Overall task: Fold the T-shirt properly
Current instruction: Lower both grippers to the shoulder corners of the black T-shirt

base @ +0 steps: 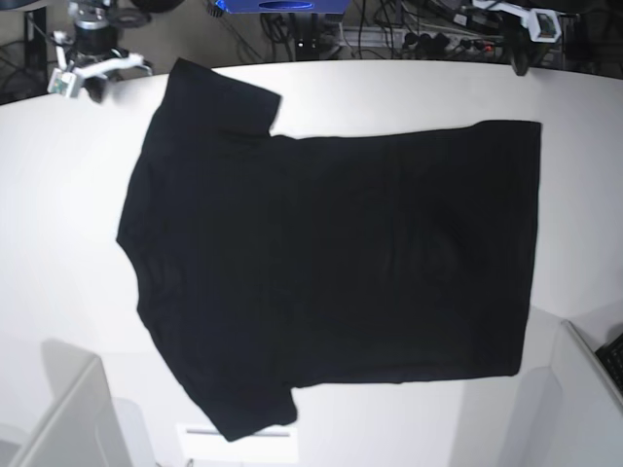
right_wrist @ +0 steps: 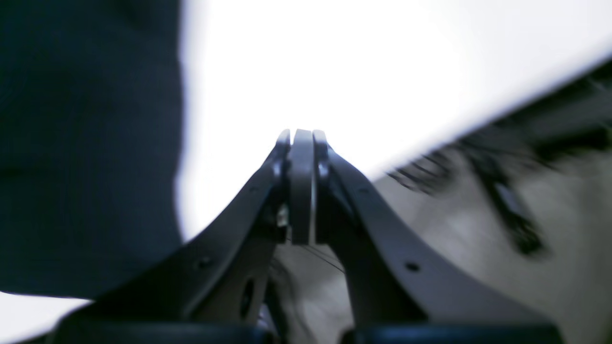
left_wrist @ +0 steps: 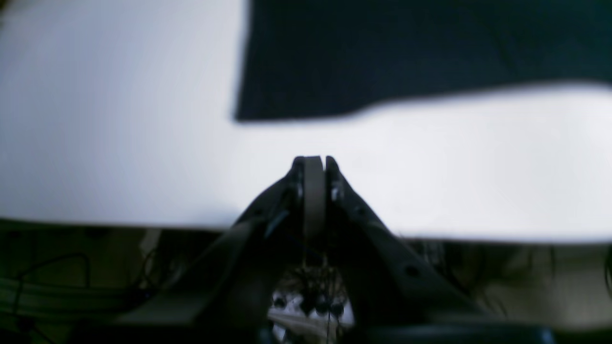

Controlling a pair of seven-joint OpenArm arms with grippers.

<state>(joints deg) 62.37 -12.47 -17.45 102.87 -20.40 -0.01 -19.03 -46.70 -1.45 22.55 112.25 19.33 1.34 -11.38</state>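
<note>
The black T-shirt (base: pixel 341 253) lies spread flat on the white table (base: pixel 58 214), its sleeves toward the left of the base view and its hem toward the right. No print shows on the upper side. My left gripper (left_wrist: pixel 314 160) is shut and empty over bare table, a little short of the shirt's corner (left_wrist: pixel 382 57). It hangs at the table's far right edge (base: pixel 522 64). My right gripper (right_wrist: pixel 302 134) is also shut and holds nothing, with the T-shirt (right_wrist: pixel 86 143) dark to its right. It sits at the far left corner (base: pixel 100 86), just beside the upper sleeve.
Cables and equipment (base: pixel 389 29) crowd the space behind the table's far edge. Grey-white panels rise at the near left (base: pixel 68 418) and near right (base: pixel 584 389) corners. Bare table surrounds the shirt on all sides.
</note>
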